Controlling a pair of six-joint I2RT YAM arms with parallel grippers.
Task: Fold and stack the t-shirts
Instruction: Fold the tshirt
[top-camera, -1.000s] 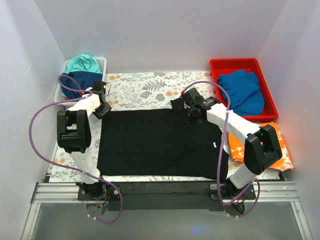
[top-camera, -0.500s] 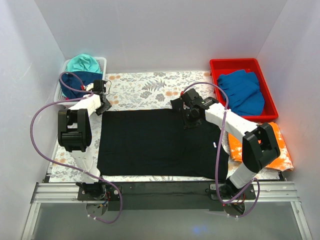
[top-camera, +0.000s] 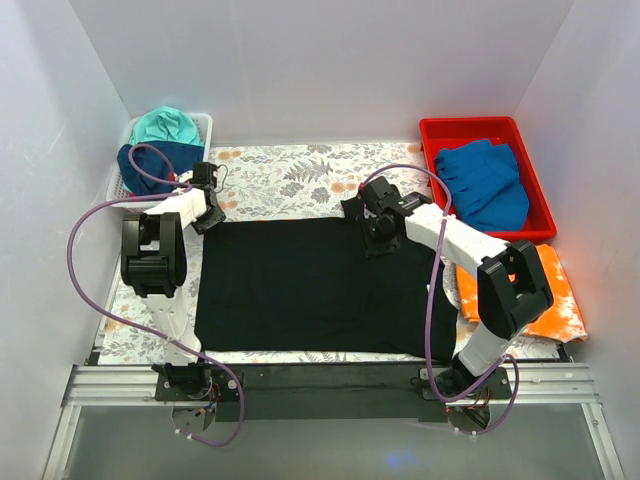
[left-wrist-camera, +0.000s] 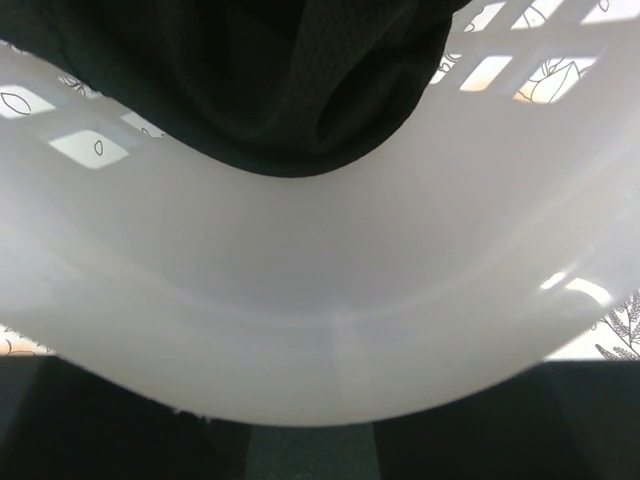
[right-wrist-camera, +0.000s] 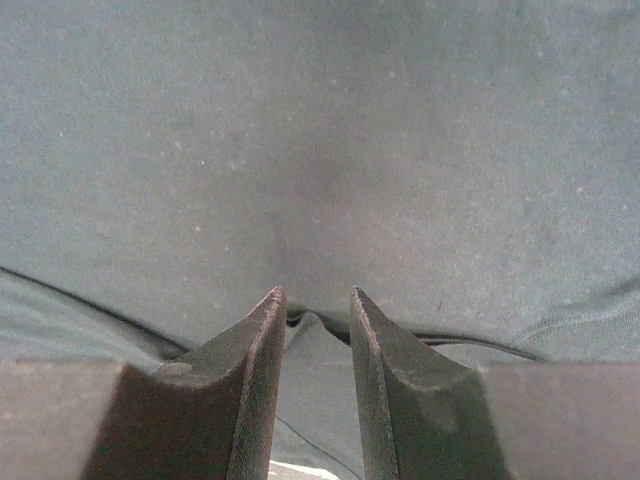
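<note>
Black shirt (top-camera: 300, 285) lies flat across the table's (top-camera: 290, 175) middle, its far part under the right gripper's (right-wrist-camera: 315, 300) empty, narrowly parted jaws, its far-left corner by the left gripper (top-camera: 205, 215), whose jaws I cannot tell, while the far-right red bin (top-camera: 470, 125) holds a blue shirt (top-camera: 485, 185) and the far-left white basket (top-camera: 207, 125) a teal shirt (top-camera: 165, 125) and a navy shirt (top-camera: 150, 162).

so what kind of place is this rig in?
Probably a lab test booth: plain white walls box it in, a metal rail runs along its near edge, and a black t-shirt lies spread, a red bin and a white basket at the far corners.
</note>
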